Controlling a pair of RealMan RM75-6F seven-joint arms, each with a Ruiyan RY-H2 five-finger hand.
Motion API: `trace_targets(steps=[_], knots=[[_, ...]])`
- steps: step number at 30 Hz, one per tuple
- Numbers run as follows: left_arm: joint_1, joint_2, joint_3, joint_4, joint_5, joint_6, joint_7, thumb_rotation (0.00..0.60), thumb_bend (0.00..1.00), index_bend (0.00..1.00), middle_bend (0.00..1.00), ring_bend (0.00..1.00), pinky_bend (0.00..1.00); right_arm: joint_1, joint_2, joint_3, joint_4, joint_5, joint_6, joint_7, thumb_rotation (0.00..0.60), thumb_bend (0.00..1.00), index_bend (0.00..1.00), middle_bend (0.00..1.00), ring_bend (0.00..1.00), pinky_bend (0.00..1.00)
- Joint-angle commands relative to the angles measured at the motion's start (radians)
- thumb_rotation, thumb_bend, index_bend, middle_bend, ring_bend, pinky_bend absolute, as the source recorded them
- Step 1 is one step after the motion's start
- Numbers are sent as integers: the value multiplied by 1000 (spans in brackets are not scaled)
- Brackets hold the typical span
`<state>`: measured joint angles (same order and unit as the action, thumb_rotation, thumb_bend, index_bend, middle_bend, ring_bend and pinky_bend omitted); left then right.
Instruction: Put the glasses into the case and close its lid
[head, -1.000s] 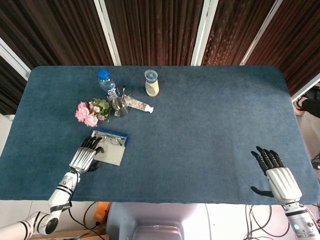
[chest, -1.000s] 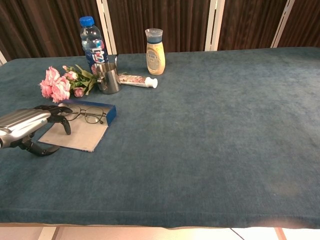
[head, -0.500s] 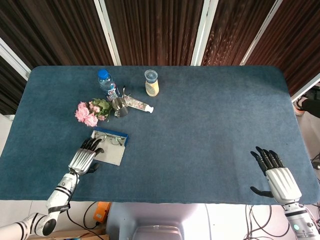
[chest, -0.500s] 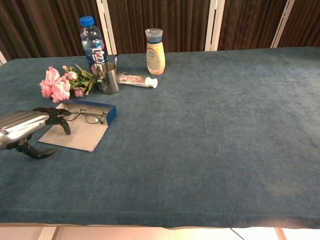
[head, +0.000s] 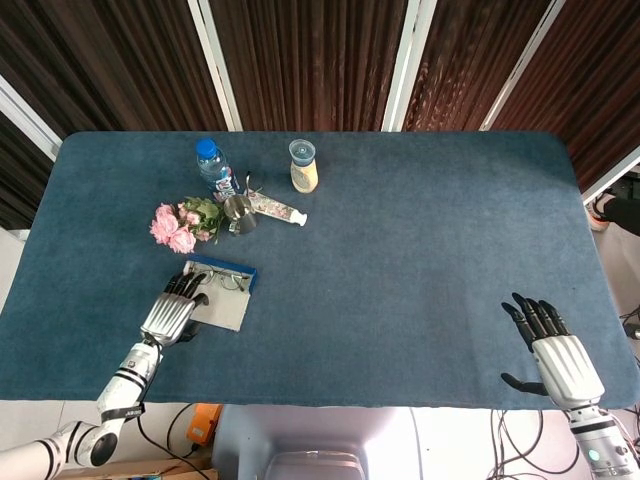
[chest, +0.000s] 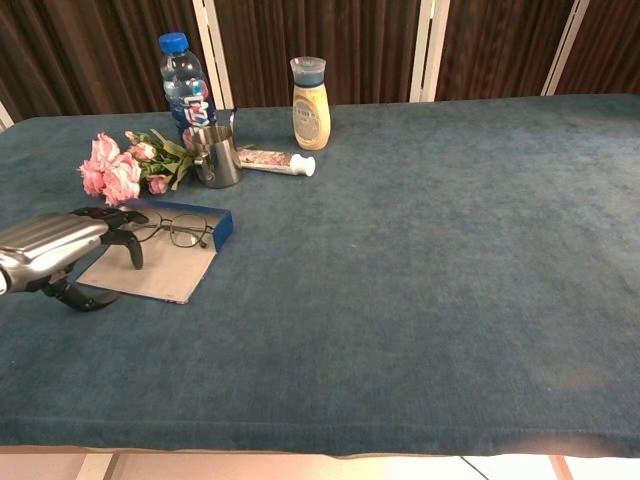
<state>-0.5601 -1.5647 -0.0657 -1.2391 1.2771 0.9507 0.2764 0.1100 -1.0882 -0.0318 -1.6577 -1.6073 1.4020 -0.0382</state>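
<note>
The left hand (chest: 55, 252) is resting on the near-left part of the open case (chest: 160, 262), its dark fingers (head: 185, 287) reaching toward the glasses (chest: 172, 230). From the chest view the hand's silver back is covering the case's left edge, and the picture's border is cutting off the wrist. Whether the fingertips are touching the frame or only lying beside it cannot be told; the fingers are stretching forward with the thumb hanging apart below, clasping nothing visible.

The glasses are lying in the far, blue-walled half of the case, while the grey lid flap is lying flat toward the robot. From the head view the glasses are showing only as thin lines.

The right hand (head: 553, 351) is hovering over the near-right of the tabletop (head: 420, 270), fingers spread and empty; the chest view is not catching it.

Behind the case, pink flowers (chest: 118, 165), a metal cup (chest: 216, 157), a water bottle (chest: 186, 85), a tube (chest: 276, 161) and a yellow bottle (chest: 311, 103) are standing or lying, their labels too small to read.
</note>
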Motion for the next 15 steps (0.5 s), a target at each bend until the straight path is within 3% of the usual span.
trace_targets(steps=[1,15], knots=[[-4,-8,-1,8,-9,-4,17,600,270,316,38,0,52,0,1,0,0,-1,1,1,600,252,0,0,0,0],[-3,10,6,-18,-20,-7,33,600,270,279,36,0,59,-2,1,0,-1,-2,5,0,600,252,0,0,0,0]])
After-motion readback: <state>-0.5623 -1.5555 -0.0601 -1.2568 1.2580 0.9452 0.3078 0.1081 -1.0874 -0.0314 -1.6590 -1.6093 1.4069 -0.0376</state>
